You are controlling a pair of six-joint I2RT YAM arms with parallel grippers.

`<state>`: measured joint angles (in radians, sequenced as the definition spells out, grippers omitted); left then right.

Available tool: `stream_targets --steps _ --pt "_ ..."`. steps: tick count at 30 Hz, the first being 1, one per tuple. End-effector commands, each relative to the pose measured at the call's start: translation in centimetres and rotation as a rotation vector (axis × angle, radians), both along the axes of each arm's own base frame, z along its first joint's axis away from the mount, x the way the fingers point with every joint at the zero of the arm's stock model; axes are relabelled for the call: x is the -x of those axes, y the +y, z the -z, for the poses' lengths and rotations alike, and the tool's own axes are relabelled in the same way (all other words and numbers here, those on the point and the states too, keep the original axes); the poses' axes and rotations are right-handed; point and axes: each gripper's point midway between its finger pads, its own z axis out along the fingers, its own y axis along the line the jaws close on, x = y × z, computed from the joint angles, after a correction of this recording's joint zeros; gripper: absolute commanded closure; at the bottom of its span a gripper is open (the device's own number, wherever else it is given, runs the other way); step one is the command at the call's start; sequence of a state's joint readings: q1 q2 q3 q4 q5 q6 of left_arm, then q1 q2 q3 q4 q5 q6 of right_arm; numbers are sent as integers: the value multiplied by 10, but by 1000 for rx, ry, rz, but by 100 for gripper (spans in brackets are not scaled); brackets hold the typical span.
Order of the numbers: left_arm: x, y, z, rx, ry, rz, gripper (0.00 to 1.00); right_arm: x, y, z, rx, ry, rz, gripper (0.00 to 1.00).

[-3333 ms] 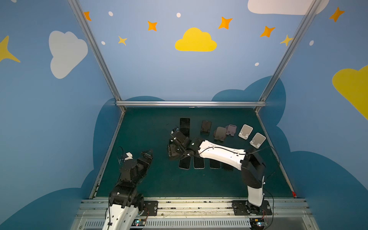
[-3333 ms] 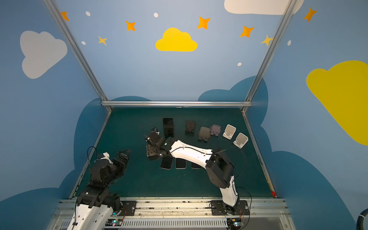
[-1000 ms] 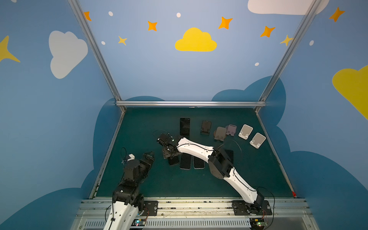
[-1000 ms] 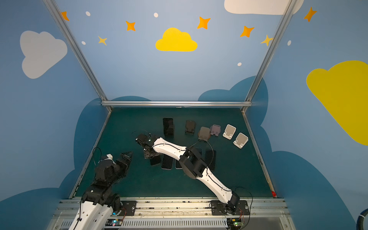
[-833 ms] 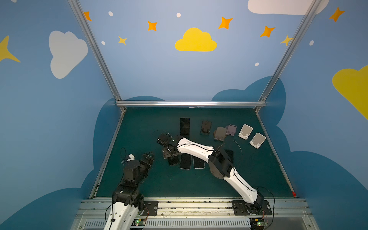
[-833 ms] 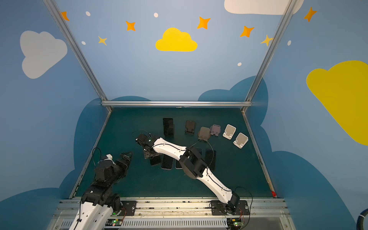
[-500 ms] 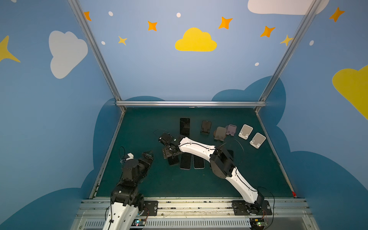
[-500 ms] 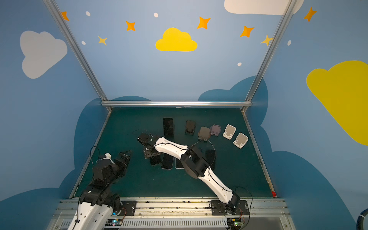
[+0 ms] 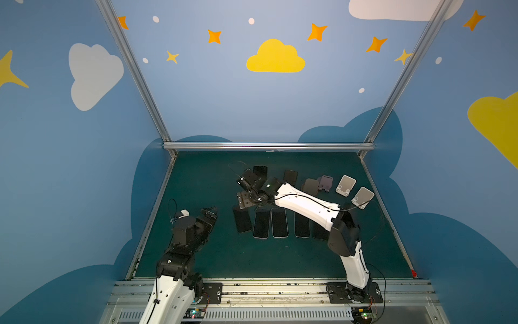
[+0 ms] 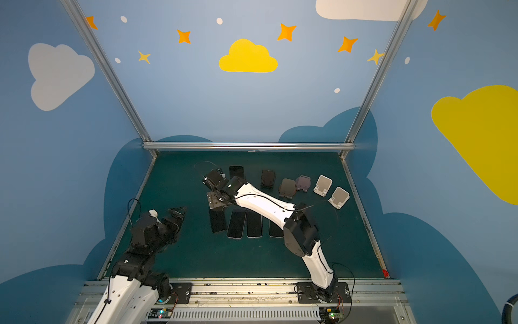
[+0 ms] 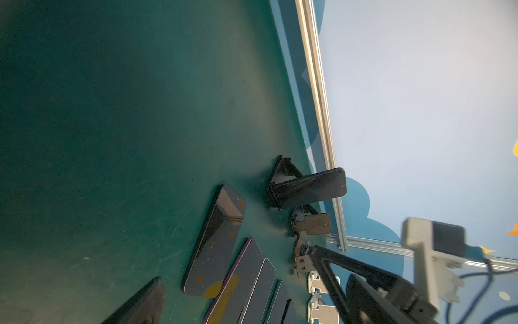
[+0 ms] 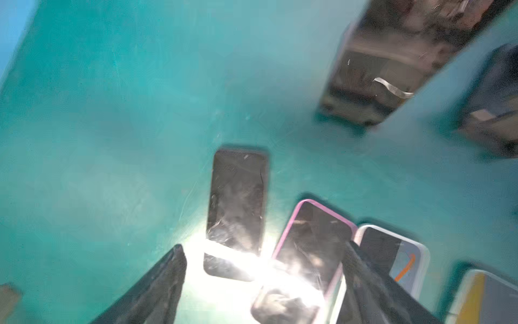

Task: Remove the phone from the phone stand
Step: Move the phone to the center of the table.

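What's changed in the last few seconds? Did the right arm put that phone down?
Yes. The right gripper carried a phone to the left end of the flat row, opened, and has since lifted back toward the stands. The released phone now lies free on the mat. Unchanged: the other flat phones, the empty stands, the propped phone at the back, and the open left gripper.

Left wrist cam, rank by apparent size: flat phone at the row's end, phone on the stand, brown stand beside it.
1. flat phone at the row's end: largest, though nearest the camera, which inflates it.
2. phone on the stand.
3. brown stand: clearly smallest.
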<state>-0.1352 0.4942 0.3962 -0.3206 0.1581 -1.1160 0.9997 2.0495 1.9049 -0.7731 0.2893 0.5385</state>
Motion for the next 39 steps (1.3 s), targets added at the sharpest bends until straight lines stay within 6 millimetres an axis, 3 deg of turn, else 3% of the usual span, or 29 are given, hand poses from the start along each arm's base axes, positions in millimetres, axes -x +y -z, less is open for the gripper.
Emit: stream_targets --steps 1,6,9,14,17,22,26,29,33,39 --pt "-10 -12 -12 38 -32 55 0 -32 -46 -4 64 -70 100 14" --pt "-15 -32 -8 62 -15 153 0 -67 -112 -23 35 -125 249 13" --pt "-19 -40 -2 53 2 186 0 -89 -129 -19 -23 -179 290 14" --pt "-24 -50 11 25 41 227 0 -107 -112 -11 -36 -244 216 14" --pt "-26 -51 20 -22 71 247 0 -109 -107 -16 -75 -257 208 13" --pt "-53 -27 42 -120 88 103 0 -108 -100 -18 -108 -256 194 14" --pt "-82 -46 46 -87 102 188 0 -108 -100 -14 -111 -254 191 13" --pt "-92 -61 53 -93 127 292 0 -114 -94 -13 -112 -243 171 11" --pt "-96 -61 67 -55 119 259 0 -122 -72 -2 -131 -223 149 8" --pt "-102 -88 77 -79 110 413 0 -139 -55 2 -128 -268 138 8"
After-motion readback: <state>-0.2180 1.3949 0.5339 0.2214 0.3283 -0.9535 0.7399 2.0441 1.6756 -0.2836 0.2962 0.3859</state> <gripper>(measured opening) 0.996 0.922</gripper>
